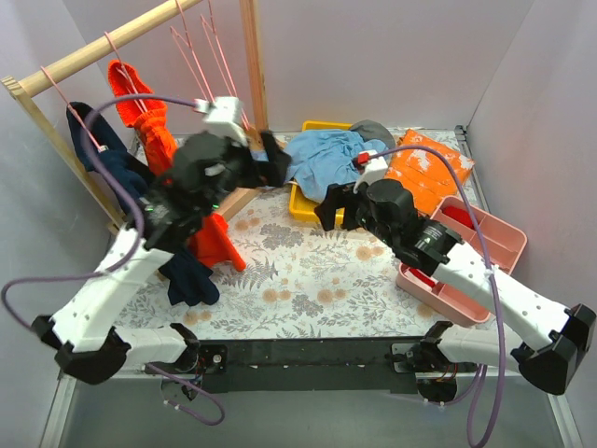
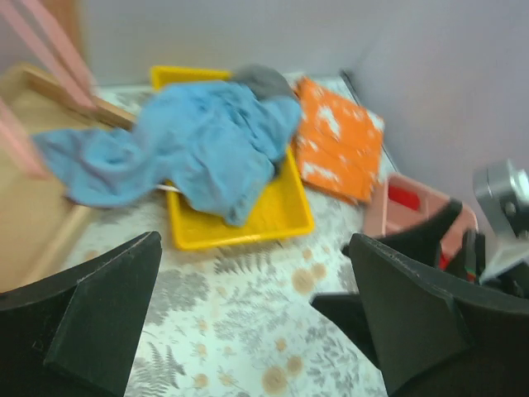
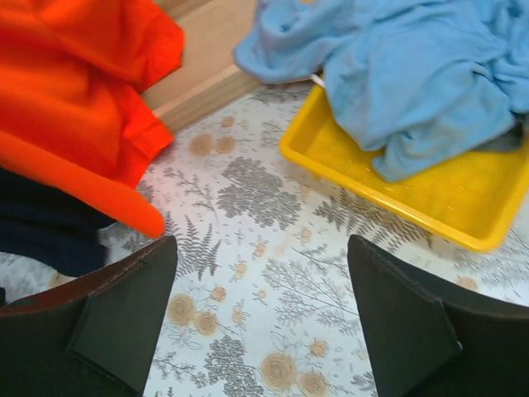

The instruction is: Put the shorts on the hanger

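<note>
The orange-red garment hangs at the left of the wooden rack and reaches down to the mat; it also shows in the right wrist view (image 3: 74, 91). A thin pink hanger (image 1: 115, 49) runs from the rail into its top. More pink hangers (image 1: 201, 56) hang from the rail; their pink bars show blurred in the left wrist view (image 2: 54, 50). My left gripper (image 1: 278, 159) (image 2: 254, 248) is open and empty, next to the rack post and facing the yellow tray. My right gripper (image 1: 328, 207) (image 3: 260, 248) is open and empty above the floral mat.
A light blue garment (image 1: 326, 157) spills over a yellow tray (image 1: 303, 207). An orange white-speckled packet (image 1: 429, 173) lies at back right. A pink basket (image 1: 480, 247) stands at the right. A navy garment (image 1: 112, 163) hangs at the left of the rack.
</note>
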